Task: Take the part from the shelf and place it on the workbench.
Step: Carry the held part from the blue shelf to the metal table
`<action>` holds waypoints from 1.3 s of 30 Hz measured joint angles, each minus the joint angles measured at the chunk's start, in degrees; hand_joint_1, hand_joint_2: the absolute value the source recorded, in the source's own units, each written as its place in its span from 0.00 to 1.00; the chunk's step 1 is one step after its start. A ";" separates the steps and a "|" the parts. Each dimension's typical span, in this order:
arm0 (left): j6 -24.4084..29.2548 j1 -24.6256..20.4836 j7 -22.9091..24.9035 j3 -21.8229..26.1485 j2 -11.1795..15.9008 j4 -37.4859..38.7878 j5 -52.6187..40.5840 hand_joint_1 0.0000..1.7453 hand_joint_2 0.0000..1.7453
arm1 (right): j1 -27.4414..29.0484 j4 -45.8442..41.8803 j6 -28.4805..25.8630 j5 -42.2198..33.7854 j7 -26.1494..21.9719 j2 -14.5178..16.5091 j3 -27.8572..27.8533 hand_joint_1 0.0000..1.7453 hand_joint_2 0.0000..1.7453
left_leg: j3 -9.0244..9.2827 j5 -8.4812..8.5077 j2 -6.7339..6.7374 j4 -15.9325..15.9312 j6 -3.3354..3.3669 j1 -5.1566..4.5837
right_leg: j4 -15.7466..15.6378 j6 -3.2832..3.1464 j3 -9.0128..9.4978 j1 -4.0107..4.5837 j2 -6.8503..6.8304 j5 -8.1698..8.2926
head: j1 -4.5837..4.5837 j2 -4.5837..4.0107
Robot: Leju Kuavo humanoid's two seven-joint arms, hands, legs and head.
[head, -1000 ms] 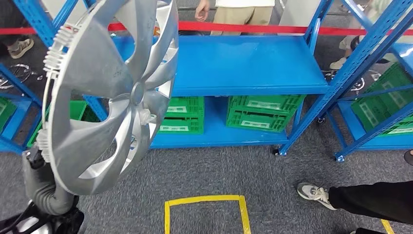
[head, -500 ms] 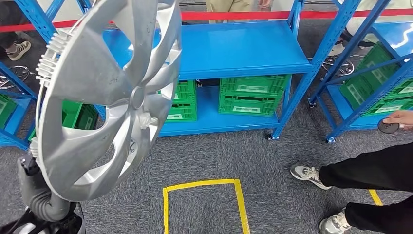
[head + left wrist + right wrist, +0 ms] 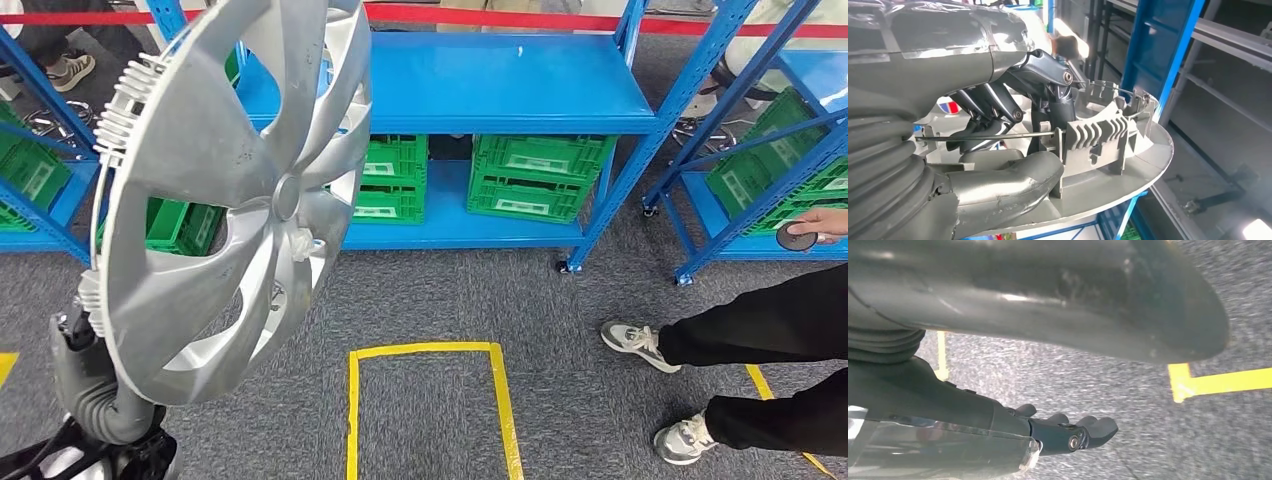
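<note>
The part is a large silver wheel cover (image 3: 200, 200), held upright and close in front of my head on the left. My left hand (image 3: 1013, 115) grips its ribbed rim (image 3: 1103, 135), the thumb on one side and the dark fingers on the other. In the head view the cover hides that hand, with the ribbed wrist cover (image 3: 85, 380) below it. My right hand (image 3: 1068, 432) hangs over grey carpet with nothing in it, its dark fingers slightly bent and well apart from the thumb.
A blue shelf (image 3: 510, 85) stands ahead with green crates (image 3: 540, 175) on its lower level, and more blue racks stand on both sides. A yellow tape square (image 3: 430, 352) marks the carpet. A person's legs (image 3: 760, 330) and hand (image 3: 815, 225) are at the right.
The whole picture has shifted, so the camera has moved relative to the shelf. The wheel cover stays in my left hand. The person at the right has come further into view.
</note>
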 joint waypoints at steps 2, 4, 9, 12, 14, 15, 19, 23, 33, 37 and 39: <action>0.00 0.01 0.00 0.00 -0.02 -0.02 0.00 1.00 1.00 | -0.20 -0.01 0.00 0.01 0.00 0.01 0.00 0.00 0.00 | -1.78 1.17 -0.05 0.50 -0.36 -0.08 | -6.11 -0.52 5.96 0.10 0.01 2.22 | 0.43 0.00; 0.00 0.00 0.00 0.01 -0.03 -0.04 0.00 1.00 1.00 | -0.55 -0.02 -0.01 0.02 0.00 -0.06 0.00 0.00 0.00 | -2.77 2.11 0.15 0.98 -0.93 -0.19 | -14.98 -1.31 12.42 0.36 0.04 1.04 | 0.71 0.00; -0.04 -0.07 -0.01 -0.03 -0.09 0.00 0.00 1.00 1.00 | -0.61 -0.04 0.21 -0.44 0.00 -0.12 -0.01 0.00 0.00 | -4.99 1.09 0.75 3.04 -2.54 0.11 | -19.63 -3.10 12.98 0.55 0.08 1.29 | 0.16 0.00; -0.05 -0.15 -0.04 -0.08 -0.25 0.27 0.02 1.00 1.00 | -0.35 -0.01 0.16 -0.59 0.00 -0.17 -0.02 0.00 0.00 | -7.90 -6.76 0.72 12.70 -3.12 0.20 | -19.56 -3.77 10.69 0.57 -0.31 3.12 | -1.09 0.00; 0.04 -0.13 -0.09 -0.08 -0.31 0.46 0.02 1.00 1.00 | -0.24 -0.01 -0.27 -0.15 -0.02 -0.26 -0.02 0.00 0.00 | -8.58 -6.85 0.76 18.27 -3.49 0.22 | -19.24 -3.70 8.98 0.58 -0.87 4.32 | -1.77 0.00; 0.11 -0.12 -0.13 -0.08 -0.32 0.50 0.02 1.00 1.00 | -0.16 -0.01 -0.49 0.14 -0.06 -0.28 -0.01 0.00 0.00 | -7.77 -5.12 0.94 18.62 -3.60 0.27 | -18.96 -3.57 8.09 0.55 -1.27 4.79 | -2.03 0.00; 0.67 -0.16 -0.26 -0.06 -0.36 0.48 0.01 1.00 1.00 | 0.00 -0.04 -0.85 0.86 -0.52 -0.25 0.00 0.00 0.00 | 2.80 -3.45 6.04 5.29 -3.15 0.09 | -17.00 -2.66 5.85 0.65 -3.03 5.53 | -3.11 0.00; 0.92 -0.09 -0.45 -0.04 -0.39 0.44 0.00 1.00 1.00 | 0.06 -0.04 -0.97 1.13 -0.87 -0.28 0.00 0.00 0.00 | 4.21 -4.76 4.11 0.87 -0.89 -0.14 | -16.13 -1.26 5.31 0.61 -4.63 5.44 | -2.90 0.00; 1.16 0.45 -0.54 -0.04 -0.87 0.46 -0.01 1.00 1.00 | 0.04 -0.06 -0.73 1.15 -1.00 -0.34 0.00 0.00 0.00 | 0.43 -0.60 -4.38 0.78 -0.09 -0.28 | -12.84 -1.55 8.09 0.36 2.29 0.92 | 0.66 0.00; 1.16 0.75 -0.58 -0.03 -0.93 0.44 -0.04 1.00 1.00 | -0.23 -0.07 -0.59 1.19 -1.12 -0.38 0.02 0.00 0.00 | -0.52 0.18 -6.20 1.01 -1.42 -0.13 | -18.17 -2.57 10.68 0.49 3.31 2.20 | 0.55 0.00; 1.16 0.96 -0.58 -0.01 -0.93 0.42 -0.05 1.00 1.00 | -0.23 -0.07 -0.54 1.23 -1.28 -0.36 0.02 0.00 0.00 | -1.42 -0.83 -3.43 2.33 -1.97 -0.10 | -18.47 -3.32 10.58 0.46 2.09 2.81 | 0.26 0.00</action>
